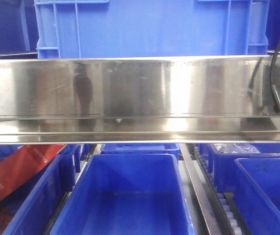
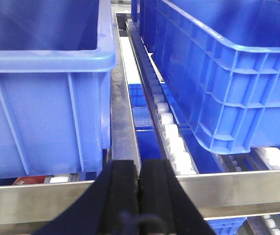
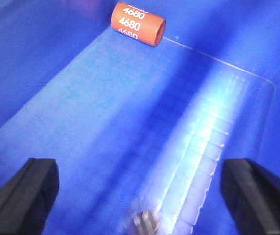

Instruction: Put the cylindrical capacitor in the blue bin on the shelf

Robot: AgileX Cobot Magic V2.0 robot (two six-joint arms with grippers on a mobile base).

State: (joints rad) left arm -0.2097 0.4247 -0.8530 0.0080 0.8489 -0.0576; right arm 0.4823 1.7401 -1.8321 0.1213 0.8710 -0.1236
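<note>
Your right pincer (image 3: 140, 196) is spread wide, the cylindrical capacitor (image 3: 142, 223) orange at top left of centre may roll on the blue bin (image 3: 81, 122) floor; left pincer (image 2: 139, 181) clenched empty.

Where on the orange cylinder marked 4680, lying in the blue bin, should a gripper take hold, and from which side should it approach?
Grip the orange cylinder across its curved body, mid-length, coming down from above. It lies on its side on the bin floor close to the far wall, so the ends are awkward to reach while the rounded flanks look open. The right gripper is open wide.

An orange cylinder (image 3: 138, 23) printed 4680; a red pouch (image 1: 17, 169) leaning in a bin.
</note>
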